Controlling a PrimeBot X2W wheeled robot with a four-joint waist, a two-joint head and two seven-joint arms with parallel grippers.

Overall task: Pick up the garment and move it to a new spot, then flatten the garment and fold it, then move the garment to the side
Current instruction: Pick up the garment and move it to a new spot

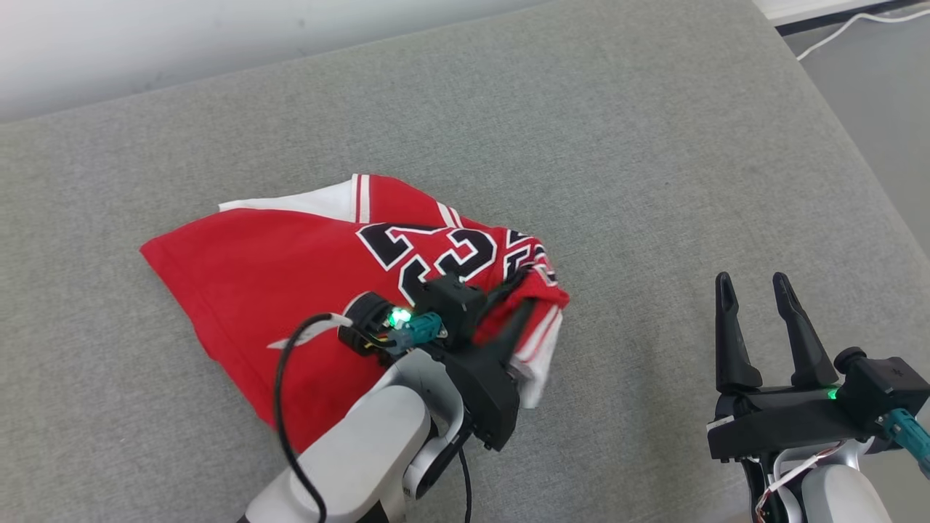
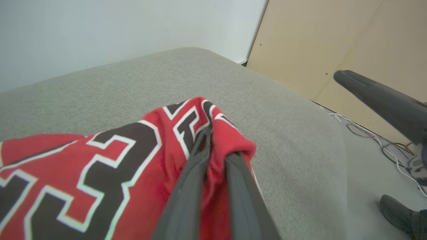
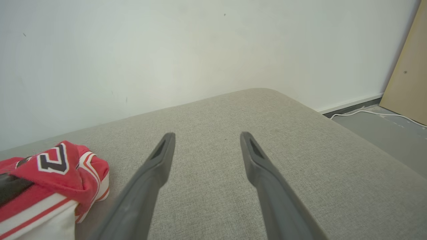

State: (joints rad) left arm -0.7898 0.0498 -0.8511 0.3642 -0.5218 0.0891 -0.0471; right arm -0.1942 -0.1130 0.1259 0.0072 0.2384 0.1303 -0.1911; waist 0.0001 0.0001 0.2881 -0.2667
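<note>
A red jersey (image 1: pixel 276 283) with black-and-white numerals and white trim lies bunched on the grey cushion (image 1: pixel 508 145). My left gripper (image 1: pixel 519 294) is shut on the jersey's right edge, lifting a fold of red cloth (image 2: pixel 230 140) that wraps around the fingers (image 2: pixel 186 186). The same lifted fold of the jersey (image 3: pixel 56 173) shows at the lower left of the right wrist view. My right gripper (image 1: pixel 755 280) hovers open over bare cushion to the right of the jersey, its fingers (image 3: pixel 156 166) spread with nothing between them.
The cushion's right edge drops to a grey floor (image 1: pixel 879 109) with a white cable (image 1: pixel 843 33). A white wall (image 3: pixel 200 50) stands behind the cushion, a tan board (image 2: pixel 333 50) at the right. A dark shoe (image 2: pixel 397 211) rests on the floor beside loose wires (image 2: pixel 383 143).
</note>
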